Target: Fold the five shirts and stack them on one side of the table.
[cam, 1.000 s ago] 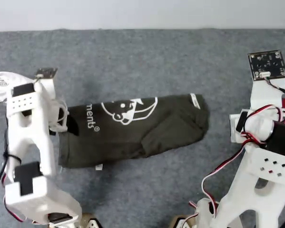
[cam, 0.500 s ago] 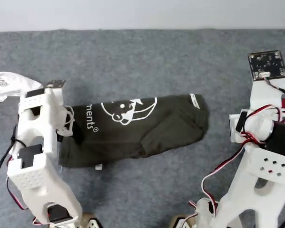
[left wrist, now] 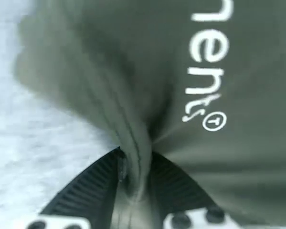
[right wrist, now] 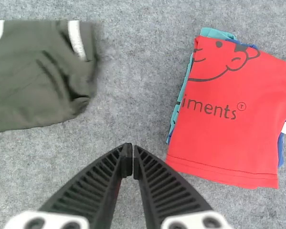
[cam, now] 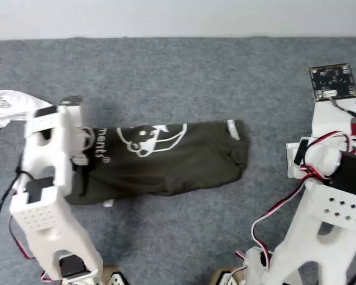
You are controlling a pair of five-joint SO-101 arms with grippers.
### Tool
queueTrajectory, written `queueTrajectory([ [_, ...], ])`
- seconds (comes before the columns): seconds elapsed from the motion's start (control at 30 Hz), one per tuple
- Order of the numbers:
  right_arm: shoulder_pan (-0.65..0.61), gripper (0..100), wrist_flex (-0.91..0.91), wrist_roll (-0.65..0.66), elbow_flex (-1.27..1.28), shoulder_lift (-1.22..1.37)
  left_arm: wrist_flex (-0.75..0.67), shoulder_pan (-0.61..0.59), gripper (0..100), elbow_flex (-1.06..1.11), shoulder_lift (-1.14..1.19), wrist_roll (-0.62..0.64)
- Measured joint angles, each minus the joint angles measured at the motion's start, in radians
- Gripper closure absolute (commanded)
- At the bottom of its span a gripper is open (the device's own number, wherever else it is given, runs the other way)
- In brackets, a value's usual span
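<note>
A dark olive shirt (cam: 166,157) with a white print lies folded lengthwise across the middle of the grey table. At its left end my left gripper (left wrist: 134,164) is shut on a pinched fold of the olive shirt (left wrist: 133,95). The shirt's other end (right wrist: 33,71) lies ahead of my right gripper (right wrist: 130,160), which hovers shut over bare carpet, holding nothing. Beside it sits a stack of folded shirts with a red shirt (right wrist: 228,119) on top, teal and blue edges showing beneath.
A white garment (cam: 2,107) lies at the table's left edge behind the left arm (cam: 47,172). The right arm (cam: 326,196) with its cables stands at the right. A pale wall borders the far edge of the table.
The left arm has dragged the olive shirt to the left; its right end has shifted leftward. The right arm has stayed put.
</note>
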Motion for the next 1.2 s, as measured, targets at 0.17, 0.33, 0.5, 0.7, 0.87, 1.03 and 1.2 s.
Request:
queueTrajectory([
  [0.17,0.0,98.7,0.0,0.0,0.0,0.0,0.044,-0.123,99,-0.091,0.009,-0.071],
  [0.33,0.0,98.7,0.0,0.0,0.0,0.0,0.126,-0.133,99,-0.17,0.011,-0.094],
  [0.5,0.0,98.7,0.0,0.0,0.0,0.0,0.241,-0.048,99,-0.259,0.011,-0.094],
  [0.7,0.0,98.7,0.0,0.0,0.0,0.0,0.302,0.078,99,-0.35,-0.008,-0.061],
  [0.87,0.0,98.7,0.0,0.0,0.0,0.0,0.302,0.236,99,-0.318,-0.167,-0.052],
  [1.03,0.0,98.7,0.0,0.0,0.0,0.0,0.305,0.427,99,-0.27,-0.304,-0.009],
  [1.2,0.0,98.7,0.0,0.0,0.0,0.0,0.308,0.592,99,-0.267,-0.336,0.028],
])
